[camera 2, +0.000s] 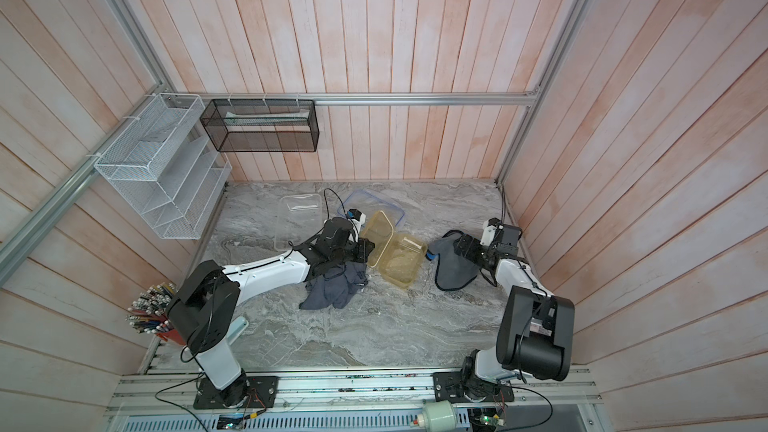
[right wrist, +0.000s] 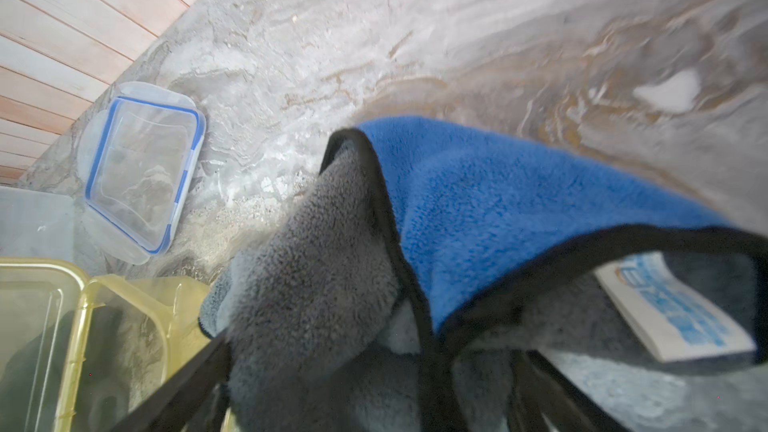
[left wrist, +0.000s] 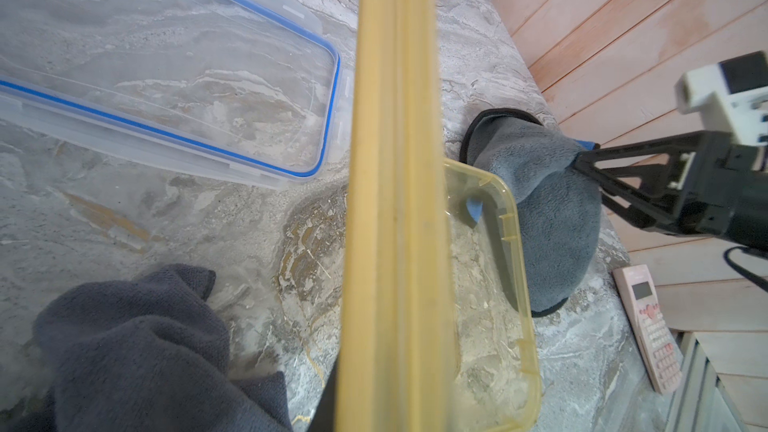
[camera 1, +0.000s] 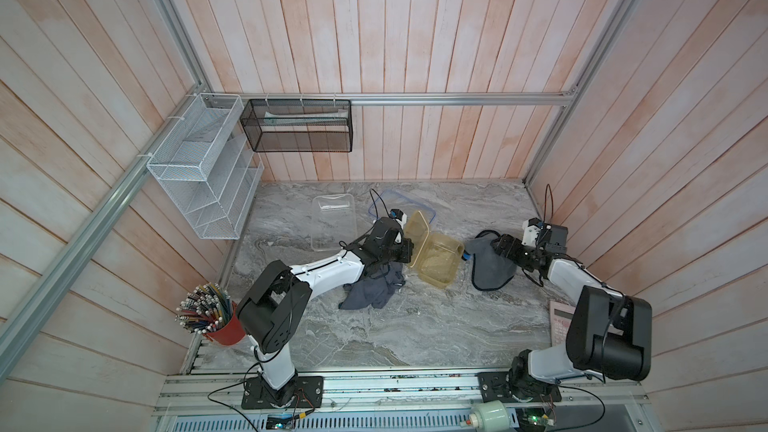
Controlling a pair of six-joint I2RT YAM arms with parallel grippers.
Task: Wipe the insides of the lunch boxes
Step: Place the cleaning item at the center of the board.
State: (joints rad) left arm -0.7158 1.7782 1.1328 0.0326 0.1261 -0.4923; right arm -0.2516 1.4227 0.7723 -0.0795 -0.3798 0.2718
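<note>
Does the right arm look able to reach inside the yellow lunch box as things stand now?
Probably yes. The yellow lunch box lies open beside the right fingers, which stand open over the grey cloth. The left fingers hold its lid tilted up on the far side, out of the way.

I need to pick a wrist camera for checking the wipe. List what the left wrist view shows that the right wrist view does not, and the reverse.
Left wrist only: a pink calculator and a dark crumpled cloth in plain sight. Right wrist only: the blue face of the grey cloth, its white label, and a corner of the clear lunch box. Both: the blue-rimmed lid, the amber lid, the amber lunch box, the grey cloth and the marble table.
</note>
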